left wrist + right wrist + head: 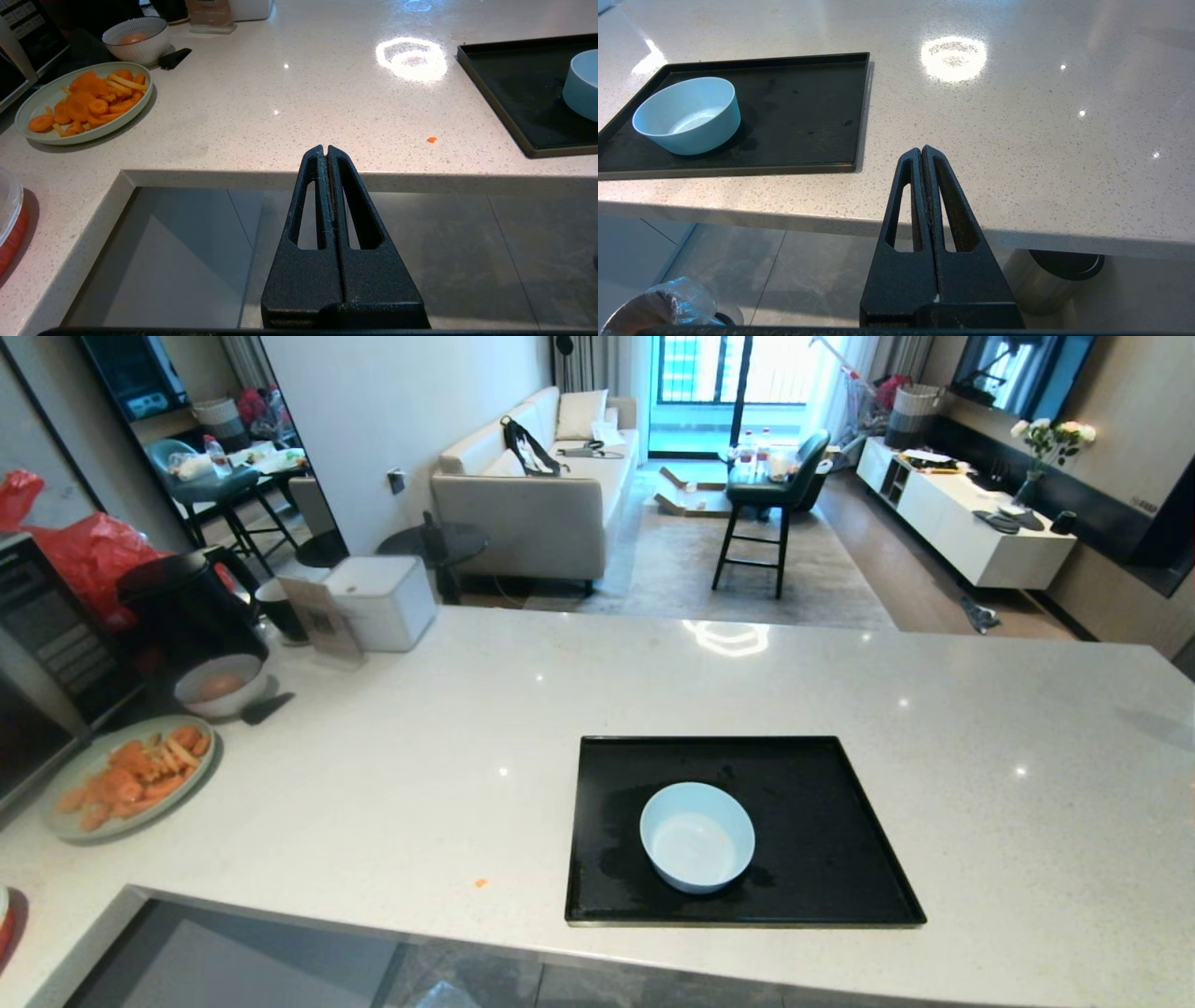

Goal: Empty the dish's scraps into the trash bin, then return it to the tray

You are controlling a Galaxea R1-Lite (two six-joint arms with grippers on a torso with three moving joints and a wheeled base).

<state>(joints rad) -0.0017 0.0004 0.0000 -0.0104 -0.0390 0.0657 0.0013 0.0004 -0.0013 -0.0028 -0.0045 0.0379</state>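
I am looking at the dish (697,836) sitting upright inside the tray (831,784), toward the tray's near edge and a little left of its middle. The tray itself is lying close to the near edge of the counter (448,737). As far as I can see, the dish is holding no scraps; only a faint wet sheen is showing on its bottom. So I am judging the emptying and the return as done, with nothing left beyond keeping the arms clear.

The left gripper (325,150) is held well above the counter's height, pointing nearly level forward, its fingers pressed together on nothing. The right gripper (921,151) is held the same way further right, fingers together and empty as well.

The trash bin (668,303) is peeking in low on the floor under the counter's near edge, its bag liner draped over the rim. One tiny orange crumb (481,882) is lying on the counter, left of the tray near the edge.
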